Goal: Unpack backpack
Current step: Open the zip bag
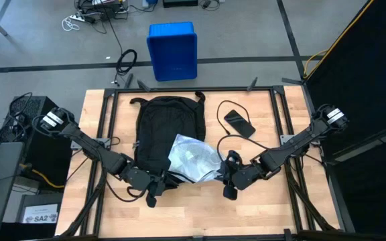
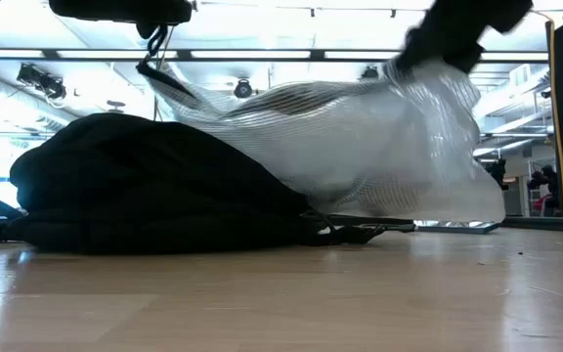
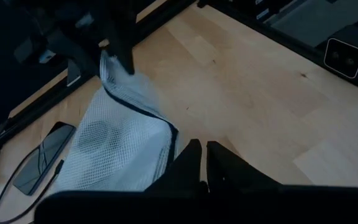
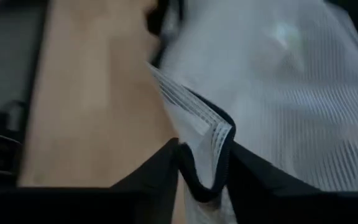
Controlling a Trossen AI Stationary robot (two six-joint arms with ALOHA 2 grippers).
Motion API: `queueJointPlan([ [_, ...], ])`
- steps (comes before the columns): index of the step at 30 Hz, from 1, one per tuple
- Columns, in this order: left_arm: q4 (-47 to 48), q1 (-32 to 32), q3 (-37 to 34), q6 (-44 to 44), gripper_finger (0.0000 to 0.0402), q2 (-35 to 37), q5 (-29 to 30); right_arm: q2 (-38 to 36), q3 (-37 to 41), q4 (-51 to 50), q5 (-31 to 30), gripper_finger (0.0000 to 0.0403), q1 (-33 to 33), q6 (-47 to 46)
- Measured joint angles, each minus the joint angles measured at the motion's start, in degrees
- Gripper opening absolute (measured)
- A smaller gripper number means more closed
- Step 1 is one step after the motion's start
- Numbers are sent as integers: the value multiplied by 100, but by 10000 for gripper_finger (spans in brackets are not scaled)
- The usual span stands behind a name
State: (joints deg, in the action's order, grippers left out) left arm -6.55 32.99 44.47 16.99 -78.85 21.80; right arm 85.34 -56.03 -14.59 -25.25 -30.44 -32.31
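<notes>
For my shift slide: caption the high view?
Right pincer grips white mesh pouch fully out of the backpack.

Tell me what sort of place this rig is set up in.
Probably a lab or workshop in a large open hall: bare concrete floor with loose cables around the wooden table, a blue bin beside it, and ceiling strip lights.

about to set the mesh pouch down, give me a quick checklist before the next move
1. Right gripper fingers around mesh pouch edge: ok.
2. Left gripper fingers shut at the pouch's other end: ok; whether they pinch fabric: cannot tell.
3. Pouch out of the backpack: ok, it hangs clear.
4. Phone and cable lie apart from the pouch: ok.
5. Bare table near the right gripper for set-down: ok.
</notes>
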Motion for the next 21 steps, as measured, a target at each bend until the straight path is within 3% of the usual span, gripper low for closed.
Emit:
queueJointPlan([
  [7, -355, -9, -2, 81, 0, -2, 113, 83, -4, 2048, -12, 181, 35, 1329],
  [11, -650, -31, -2, 101, 0, -2, 254, 379, -6, 2650, -54, 208, 110, 1864],
  [21, -882, -85, -2, 103, 0, -2, 323, 2031, -112, 4570, 290, 239, 687, 2254],
])
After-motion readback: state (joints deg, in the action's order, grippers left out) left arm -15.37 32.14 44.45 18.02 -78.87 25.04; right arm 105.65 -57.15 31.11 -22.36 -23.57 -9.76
